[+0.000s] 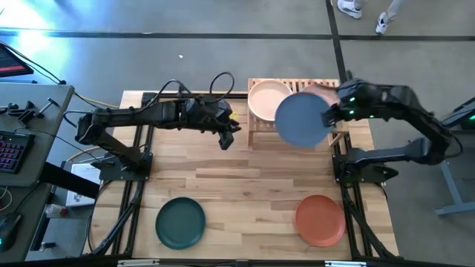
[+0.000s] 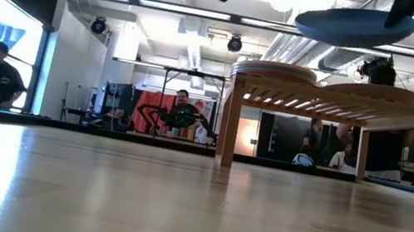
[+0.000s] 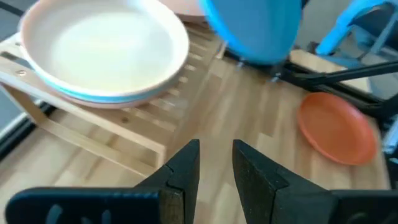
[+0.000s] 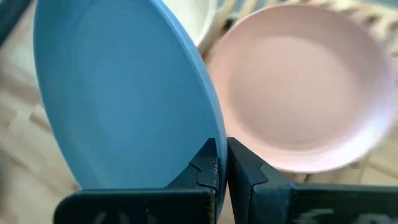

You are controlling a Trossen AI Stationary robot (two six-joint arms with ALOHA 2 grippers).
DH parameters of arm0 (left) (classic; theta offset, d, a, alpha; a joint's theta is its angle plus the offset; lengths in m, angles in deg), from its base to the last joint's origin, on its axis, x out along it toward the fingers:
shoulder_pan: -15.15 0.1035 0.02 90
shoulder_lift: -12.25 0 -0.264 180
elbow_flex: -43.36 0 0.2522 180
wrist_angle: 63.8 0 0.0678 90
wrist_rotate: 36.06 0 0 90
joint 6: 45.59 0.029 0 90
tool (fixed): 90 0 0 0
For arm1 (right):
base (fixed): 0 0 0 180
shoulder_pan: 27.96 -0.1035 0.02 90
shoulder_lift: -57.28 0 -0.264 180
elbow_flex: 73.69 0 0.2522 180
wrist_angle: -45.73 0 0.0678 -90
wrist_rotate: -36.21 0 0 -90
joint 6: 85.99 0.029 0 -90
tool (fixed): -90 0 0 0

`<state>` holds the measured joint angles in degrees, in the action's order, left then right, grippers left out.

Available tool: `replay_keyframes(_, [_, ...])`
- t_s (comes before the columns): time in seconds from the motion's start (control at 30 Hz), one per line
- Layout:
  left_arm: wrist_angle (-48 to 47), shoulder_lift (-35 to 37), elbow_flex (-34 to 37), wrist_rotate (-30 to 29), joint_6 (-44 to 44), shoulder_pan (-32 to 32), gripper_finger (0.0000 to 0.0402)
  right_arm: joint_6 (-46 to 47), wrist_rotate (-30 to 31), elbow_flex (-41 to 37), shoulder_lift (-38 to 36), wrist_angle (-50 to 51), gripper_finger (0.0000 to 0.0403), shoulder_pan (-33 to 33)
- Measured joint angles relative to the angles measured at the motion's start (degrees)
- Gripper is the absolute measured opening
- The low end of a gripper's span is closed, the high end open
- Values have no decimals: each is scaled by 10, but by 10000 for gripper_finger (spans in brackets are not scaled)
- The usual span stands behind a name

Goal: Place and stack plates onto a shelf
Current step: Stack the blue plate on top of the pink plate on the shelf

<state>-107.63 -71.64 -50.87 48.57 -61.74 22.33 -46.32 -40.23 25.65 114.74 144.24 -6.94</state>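
The light-wood shelf [image 1: 261,127] stands at the far middle of the table. On its left half is a stack of plates with a cream-peach one [image 1: 268,99] on top, and blue and pink rims show under it [image 3: 93,96]. A pale pink plate [image 4: 305,87] lies on the right half. My right gripper [image 1: 329,116] is shut on a blue plate [image 1: 302,119] above the shelf's front right part. My left gripper [image 1: 226,138] hangs in the air left of the shelf, empty, its fingers [image 3: 216,168] a narrow gap apart. My right gripper pinches the blue plate's rim [image 4: 210,134] between its two fingers, one on the upper face and one underneath. The fingers come steeply down from the table's right side. The plate is lifted clear above the shelf [image 2: 355,27], tilted a little, reaching out toward the table's left.
A dark green plate [image 1: 180,222] lies near the front left edge and a terracotta plate [image 1: 320,219] near the front right. The bare wood tabletop [image 1: 245,185] lies between them and the shelf. People sit in the room beyond the table [image 2: 180,116].
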Motion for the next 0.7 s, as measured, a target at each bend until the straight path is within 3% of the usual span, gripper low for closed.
replay_keyframes(0.37, [0, -1, 0, 0, 29, 78, 85, -82, -5, -11, -66, -1, 0, 167])
replay_keyframes(0.7, [0, -1, 0, 0, 44, 130, 85, -65, -65, -141, -127, -93, 0, 241])
